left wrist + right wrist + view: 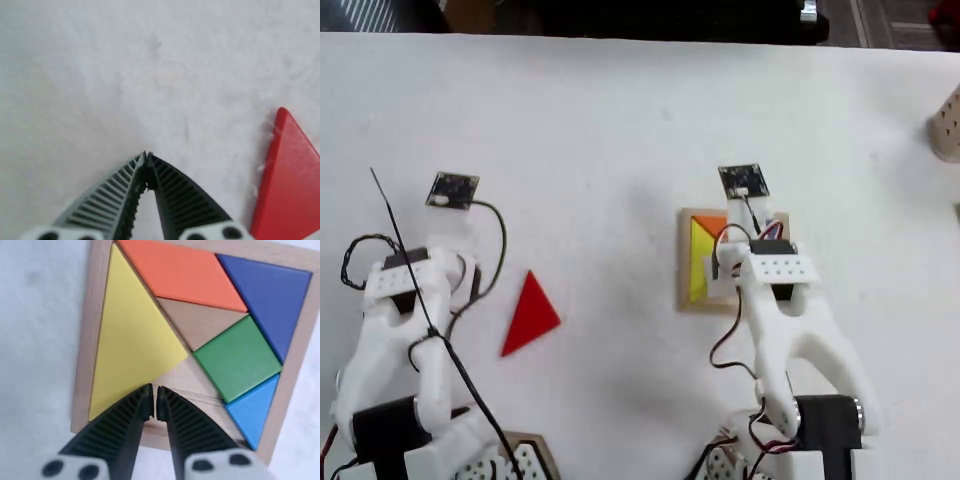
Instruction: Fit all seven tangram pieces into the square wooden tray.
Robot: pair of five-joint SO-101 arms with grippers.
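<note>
Six of seven already seated in the square wooden tray: yellow triangle, orange parallelogram, dark blue triangle, tan triangle, green square, light blue triangle. Left over: one triangular gap of bare floor between yellow triangle, green square and the rim, directly under the right gripper, jaws pressed together on nothing. Last piece, the red triangle, flat on the white table, well apart from the tray and just beside the left gripper, jaws likewise together and empty. Step in hand, by the look of it: picking up the red triangle. Spread the left jaws first, shift sideways over the piece, then come down astride two edges near the middle rather than at a corner; thin and flat, so likely to skid or tip if pinched off-centre. Keep it level in the carry. Turn it to match its long edge to the gap's long side before lowering. Move the right gripper off the tray beforehand to avoid a clash above the gap. Seat one corner first, then let go and press flat.
</note>
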